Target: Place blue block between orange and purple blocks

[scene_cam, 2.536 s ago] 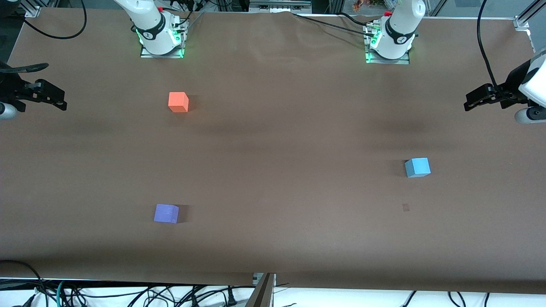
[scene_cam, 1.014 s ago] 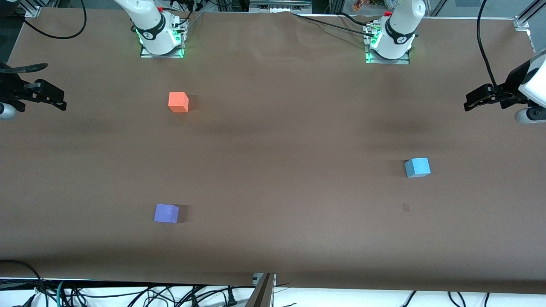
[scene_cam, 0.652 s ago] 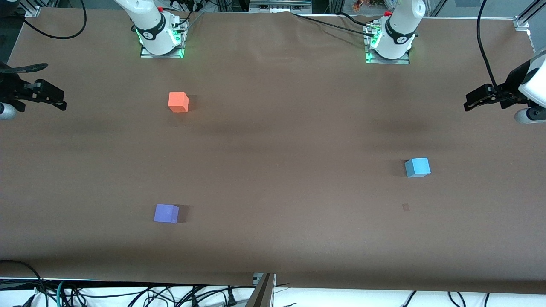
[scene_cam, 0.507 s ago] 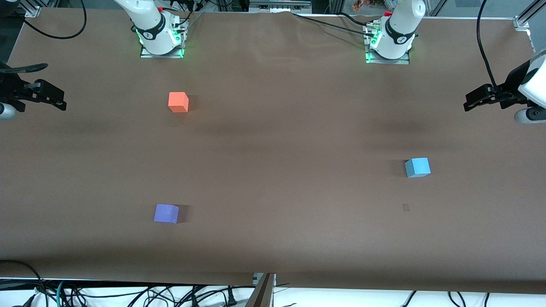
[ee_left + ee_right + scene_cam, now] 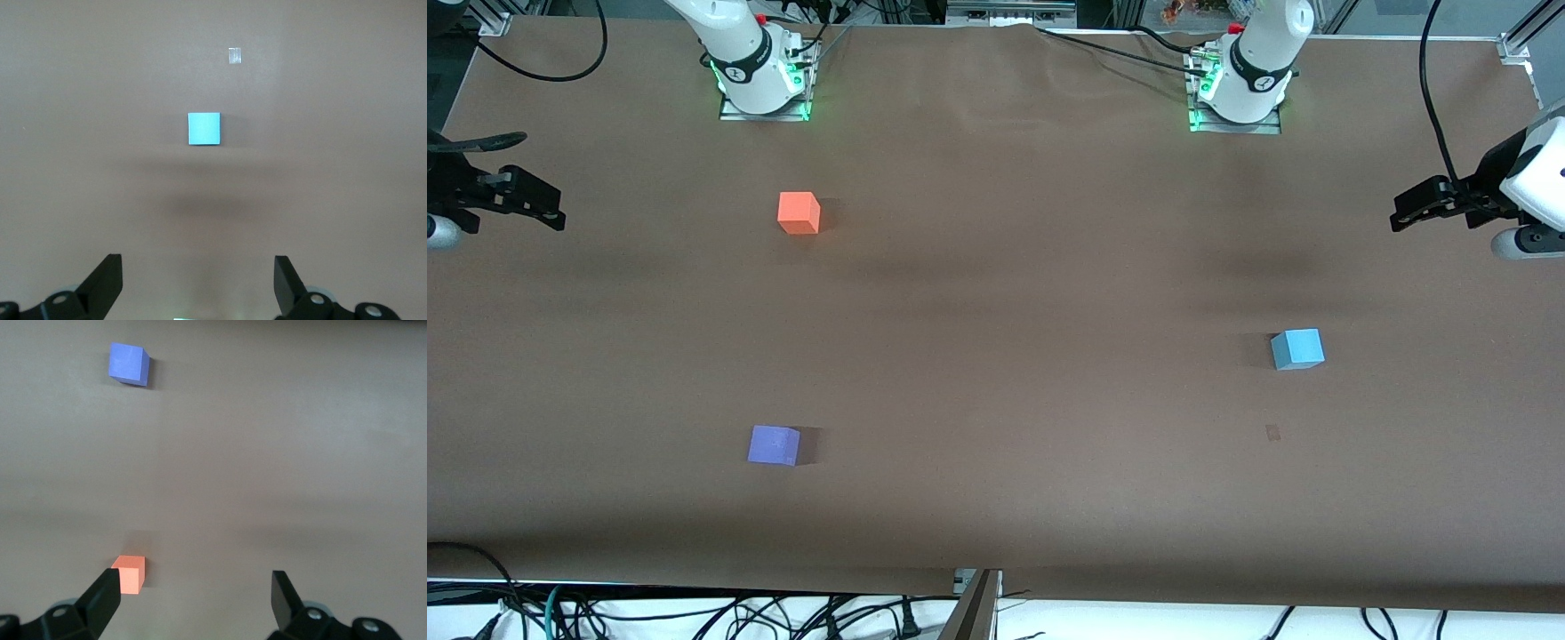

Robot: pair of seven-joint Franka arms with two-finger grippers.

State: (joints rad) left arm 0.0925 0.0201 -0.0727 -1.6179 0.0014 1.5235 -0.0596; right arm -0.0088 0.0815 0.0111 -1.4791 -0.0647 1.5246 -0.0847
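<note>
Brown paper-covered table (image 5: 996, 293) carries three small matte cubes: light sky-blue block (image 5: 1296, 348) toward the left arm's end; bright orange block (image 5: 799, 212) and violet-purple block (image 5: 774, 444) toward the right arm's end, well apart. Left gripper (image 5: 199, 283) hangs spread wide above that end's edge, right gripper (image 5: 195, 600) likewise spread, waiting. Blue block likely light, rigid, non-slippery; pinch two opposite flat faces, square-on

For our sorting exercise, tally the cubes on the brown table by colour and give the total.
Light sky-blue matte cube: 1
Bright orange-coral matte cube: 1
Violet-purple matte cube: 1
Total: 3 cubes, all lying apart on the brown table, none held by an end effector.
</note>
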